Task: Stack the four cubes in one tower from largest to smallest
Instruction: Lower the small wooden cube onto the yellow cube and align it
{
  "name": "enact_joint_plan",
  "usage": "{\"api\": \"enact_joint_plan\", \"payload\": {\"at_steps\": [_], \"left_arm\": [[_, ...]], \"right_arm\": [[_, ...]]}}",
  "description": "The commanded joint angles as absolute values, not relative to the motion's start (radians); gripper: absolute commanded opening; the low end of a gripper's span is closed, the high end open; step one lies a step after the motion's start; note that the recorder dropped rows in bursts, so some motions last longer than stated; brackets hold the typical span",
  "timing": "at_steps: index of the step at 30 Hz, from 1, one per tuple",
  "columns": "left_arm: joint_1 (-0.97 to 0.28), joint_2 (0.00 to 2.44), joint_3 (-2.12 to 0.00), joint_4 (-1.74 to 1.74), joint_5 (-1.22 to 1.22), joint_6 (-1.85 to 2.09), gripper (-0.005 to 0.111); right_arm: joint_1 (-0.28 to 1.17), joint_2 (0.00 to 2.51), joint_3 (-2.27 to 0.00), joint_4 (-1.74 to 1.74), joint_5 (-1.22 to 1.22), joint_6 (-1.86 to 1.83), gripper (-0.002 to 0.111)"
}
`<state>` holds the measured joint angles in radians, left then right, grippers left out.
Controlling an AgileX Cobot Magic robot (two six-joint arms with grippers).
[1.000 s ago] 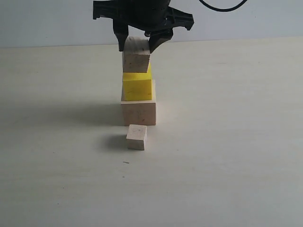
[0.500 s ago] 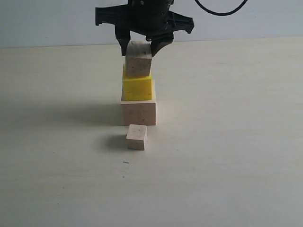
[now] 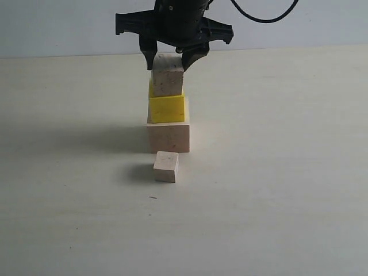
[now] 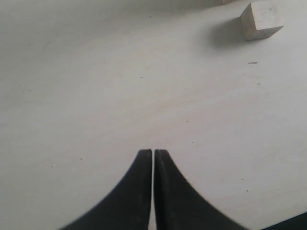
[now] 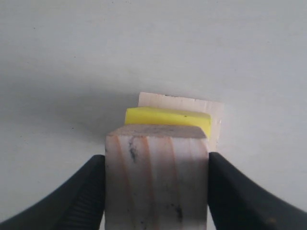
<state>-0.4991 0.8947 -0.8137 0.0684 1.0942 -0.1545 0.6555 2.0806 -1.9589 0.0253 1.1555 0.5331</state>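
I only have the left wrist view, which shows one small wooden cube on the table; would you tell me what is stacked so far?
Observer: The yellow cube sits on the large wooden cube; in the exterior view they stand just behind your small wooden cube.
Operator: Thank you. Where is the medium one?
Observer: The medium wooden cube appears to rest on top of the yellow cube.
Operator: Is it released yet?
Observer: No, the right gripper is shut on it, clamping two opposite sides.
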Motion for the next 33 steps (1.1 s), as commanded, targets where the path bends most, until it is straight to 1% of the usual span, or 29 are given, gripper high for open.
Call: {"api": "enact_joint_plan", "payload": {"at_steps": [1,33], "left_arm": [[-0.499,0.891,-0.811,0.066,1.081,-0.157,0.004],[-0.499,0.891,-0.811,0.066,1.077,-0.157,0.004]], "right_arm": [[0.652,2.071,-1.961,0.015,1.146,0.542,0.0],[0.652,2.073,-1.961,0.0,1.148,0.544,0.001]]}}
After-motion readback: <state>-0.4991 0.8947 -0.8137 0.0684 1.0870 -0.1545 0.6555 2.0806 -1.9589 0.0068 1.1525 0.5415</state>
